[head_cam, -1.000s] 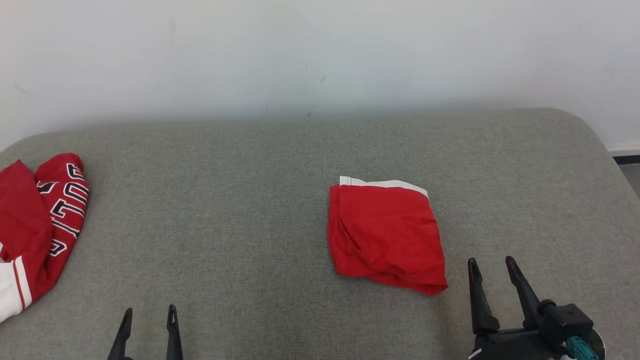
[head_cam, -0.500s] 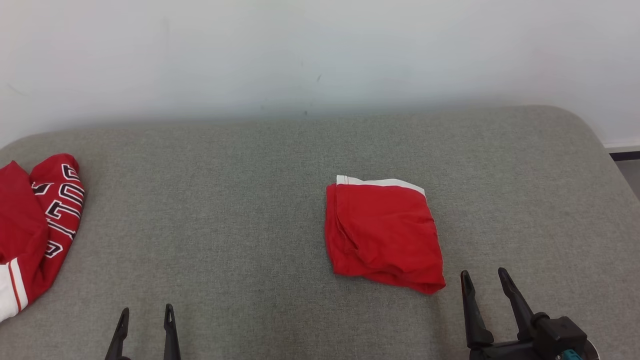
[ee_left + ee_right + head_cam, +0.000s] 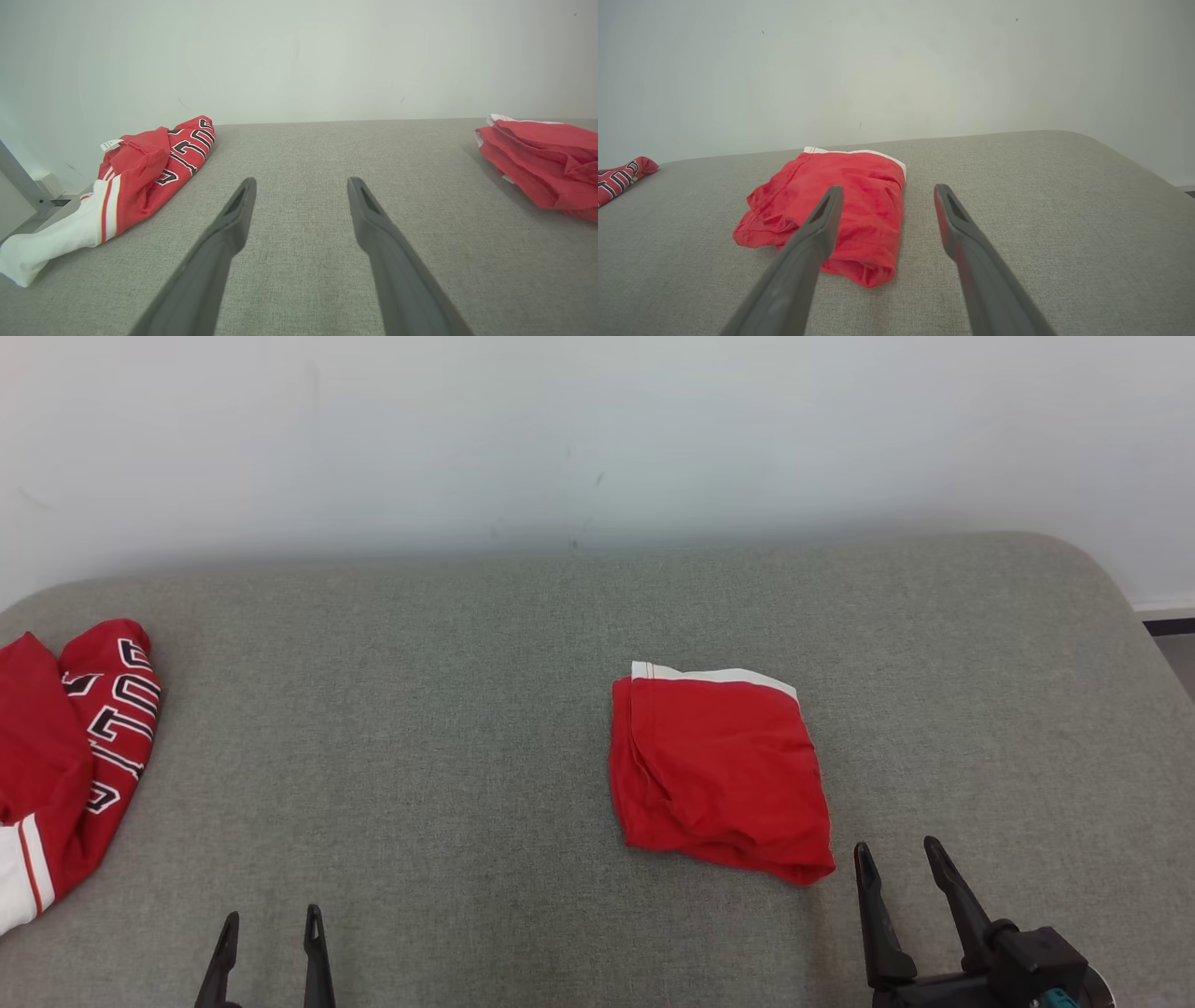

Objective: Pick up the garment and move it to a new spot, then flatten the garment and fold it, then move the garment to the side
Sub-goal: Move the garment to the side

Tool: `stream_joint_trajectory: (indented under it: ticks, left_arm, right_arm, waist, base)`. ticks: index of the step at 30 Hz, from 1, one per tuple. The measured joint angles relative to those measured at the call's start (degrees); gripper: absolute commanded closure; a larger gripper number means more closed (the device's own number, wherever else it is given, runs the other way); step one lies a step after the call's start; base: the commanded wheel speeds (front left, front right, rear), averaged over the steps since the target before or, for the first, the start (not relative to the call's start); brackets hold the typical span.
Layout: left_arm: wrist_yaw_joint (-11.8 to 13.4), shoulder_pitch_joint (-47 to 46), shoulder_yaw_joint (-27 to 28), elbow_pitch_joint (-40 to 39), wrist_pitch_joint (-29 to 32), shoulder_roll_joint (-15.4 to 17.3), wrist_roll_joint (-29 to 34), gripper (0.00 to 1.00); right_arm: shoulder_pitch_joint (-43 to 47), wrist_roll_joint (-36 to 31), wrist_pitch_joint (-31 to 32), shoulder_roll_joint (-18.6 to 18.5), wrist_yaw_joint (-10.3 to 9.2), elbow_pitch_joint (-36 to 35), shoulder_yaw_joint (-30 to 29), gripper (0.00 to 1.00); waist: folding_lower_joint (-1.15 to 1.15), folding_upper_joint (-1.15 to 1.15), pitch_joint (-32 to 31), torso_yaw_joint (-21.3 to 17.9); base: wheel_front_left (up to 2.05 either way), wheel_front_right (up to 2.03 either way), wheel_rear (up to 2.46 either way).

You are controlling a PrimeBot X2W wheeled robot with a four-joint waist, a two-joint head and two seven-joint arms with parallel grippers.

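Observation:
A folded red garment [image 3: 719, 765] with a white band along its far edge lies flat on the grey cushioned surface [image 3: 448, 709], right of the middle. It also appears in the right wrist view [image 3: 784, 205] and at the right edge of the left wrist view [image 3: 542, 158]. My right gripper [image 3: 894, 846] is open and empty, just off the garment's near right corner and not touching it. At the lower left, my left gripper [image 3: 272, 915] is open and empty over bare fabric. A crumpled red jersey [image 3: 75, 756] with black-and-white lettering lies at the far left.
The surface ends at a pale wall [image 3: 597, 429] behind and rounds off at the right [image 3: 1111, 588]. A broad stretch of bare grey fabric separates the jersey [image 3: 154, 168] from the folded garment. A metal frame [image 3: 23, 186] stands past the left edge.
My right gripper has drawn back towards me and slightly left, a little closer to the folded garment's near right corner. The view shifted a little. Both garments and the left gripper stay put.

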Motion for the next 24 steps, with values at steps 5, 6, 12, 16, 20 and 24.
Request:
stream_joint_trajectory:
  ticks: [5, 6, 12, 16, 20, 24]
  left_arm:
    - [0.0, 0.0, -0.1, 0.1, 0.0, 0.0, -0.1, 0.00]
    - [0.0, 0.0, -0.1, 0.1, 0.0, 0.0, -0.1, 0.00]
    - [0.0, -0.1, -0.5, -0.1, 0.0, 0.0, -0.4, 0.00]
    - [-0.2, -1.3, -1.2, -0.4, 0.0, 0.0, -0.5, 0.00]
    - [-0.6, -3.0, -2.0, -0.7, 0.0, 0.0, -0.5, 0.00]
    - [-0.7, -4.5, -2.7, -0.6, 0.0, 0.0, -0.4, 0.00]
  right_arm:
    - [-0.6, -0.2, 0.0, 0.0, 0.00, 0.3, 0.2, 0.00]
    - [-0.8, -0.2, 0.0, -0.1, 0.00, 0.4, 0.1, 0.00]
    - [-4.4, -0.7, 0.0, -1.2, 0.00, 1.7, 1.2, 0.00]
    - [-13.2, -0.5, 0.0, -3.4, 0.00, 6.9, 2.0, 0.00]
    - [-21.4, -0.5, 0.0, -5.1, 0.00, 15.4, 2.1, 0.00]
    - [-28.5, -0.2, 0.0, -5.8, 0.00, 27.8, 2.6, 0.00]
  waist:
    - [0.00, 0.00, 0.1, 0.0]
    - [0.00, 0.00, 0.1, 0.1]
    - [0.00, 0.00, 0.7, 0.5]
    - [0.00, 0.00, 2.5, 0.8]
    - [0.00, 0.01, 4.5, 1.3]
    - [0.01, 0.02, 6.7, 2.1]
  base:
    - [0.00, 0.00, 0.00]
    - [0.00, 0.00, 0.00]
    - [0.00, 0.00, 0.00]
    - [0.00, 0.00, 0.00]
    - [0.00, 0.00, 0.00]
    - [0.00, 0.00, 0.00]
